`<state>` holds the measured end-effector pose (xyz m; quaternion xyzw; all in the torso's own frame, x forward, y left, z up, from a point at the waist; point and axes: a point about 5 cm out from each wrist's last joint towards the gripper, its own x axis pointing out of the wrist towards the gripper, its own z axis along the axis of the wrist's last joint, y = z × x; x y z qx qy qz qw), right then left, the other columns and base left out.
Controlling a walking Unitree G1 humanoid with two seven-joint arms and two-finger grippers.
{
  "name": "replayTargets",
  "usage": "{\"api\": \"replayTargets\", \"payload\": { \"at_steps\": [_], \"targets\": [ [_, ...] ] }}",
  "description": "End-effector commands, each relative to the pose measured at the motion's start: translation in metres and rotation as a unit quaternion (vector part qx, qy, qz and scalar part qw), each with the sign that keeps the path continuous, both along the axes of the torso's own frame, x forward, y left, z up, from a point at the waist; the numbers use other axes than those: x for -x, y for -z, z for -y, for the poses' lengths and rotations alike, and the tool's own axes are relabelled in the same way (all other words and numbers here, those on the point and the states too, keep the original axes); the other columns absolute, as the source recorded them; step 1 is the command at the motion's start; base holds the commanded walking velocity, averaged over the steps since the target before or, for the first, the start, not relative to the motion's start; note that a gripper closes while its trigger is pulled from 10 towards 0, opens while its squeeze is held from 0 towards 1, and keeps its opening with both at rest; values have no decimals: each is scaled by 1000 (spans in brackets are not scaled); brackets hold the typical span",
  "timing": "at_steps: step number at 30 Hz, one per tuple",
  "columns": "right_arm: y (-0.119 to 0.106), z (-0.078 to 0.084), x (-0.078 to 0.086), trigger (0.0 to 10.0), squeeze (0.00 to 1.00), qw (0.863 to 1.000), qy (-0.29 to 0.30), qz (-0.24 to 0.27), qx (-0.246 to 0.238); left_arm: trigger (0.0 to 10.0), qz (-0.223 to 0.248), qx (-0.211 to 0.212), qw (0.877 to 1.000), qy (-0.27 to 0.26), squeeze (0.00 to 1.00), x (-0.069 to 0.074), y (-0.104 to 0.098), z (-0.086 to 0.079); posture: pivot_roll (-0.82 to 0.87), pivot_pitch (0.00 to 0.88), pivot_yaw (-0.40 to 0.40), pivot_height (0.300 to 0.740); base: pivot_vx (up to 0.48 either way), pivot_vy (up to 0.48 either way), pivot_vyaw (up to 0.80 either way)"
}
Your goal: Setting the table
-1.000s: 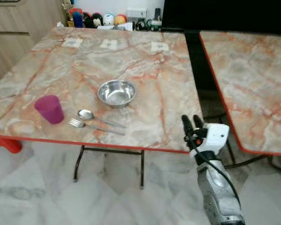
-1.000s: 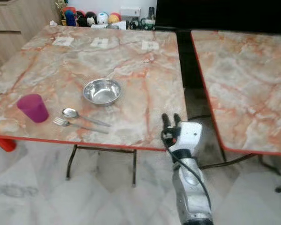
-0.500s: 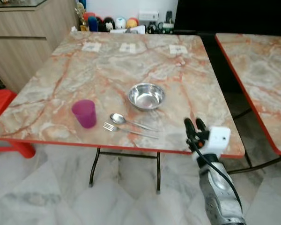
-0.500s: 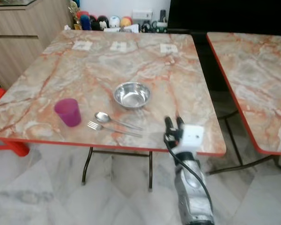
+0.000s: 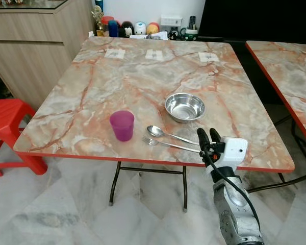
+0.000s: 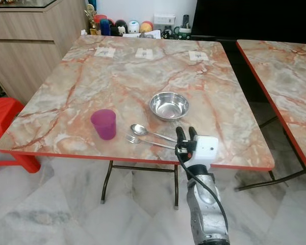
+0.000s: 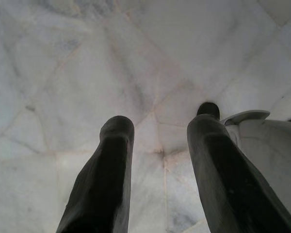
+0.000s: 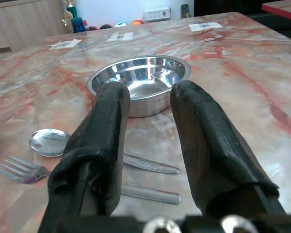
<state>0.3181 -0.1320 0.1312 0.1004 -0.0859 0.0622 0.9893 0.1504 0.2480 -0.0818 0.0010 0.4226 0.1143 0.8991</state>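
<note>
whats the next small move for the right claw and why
Probably ease the right claw forward and down toward the spoon and fork handles: it hovers open at the table's near edge, their handle ends lie just ahead, and nothing is held.

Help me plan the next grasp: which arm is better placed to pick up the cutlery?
Right. The right gripper is raised at the table's near edge, fingers open, by the spoon and fork handles. The left gripper hangs over the floor.
</note>
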Motion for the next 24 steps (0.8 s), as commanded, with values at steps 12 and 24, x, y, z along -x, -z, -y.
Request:
{"api": "replayTargets", "payload": {
  "at_steps": [12,24],
  "targets": [
    [0,3,0,10000,0,1000,4,2,3,10000,-13,2,1000,9,0,6,3,2,70,157,-23,740,211,0,0],
    [-1,3,-1,10000,0,1000,2,3,5,10000,-10,5,1000,10,0,5,3,3,68,166,-28,740,291,0,0]
  ]
}}
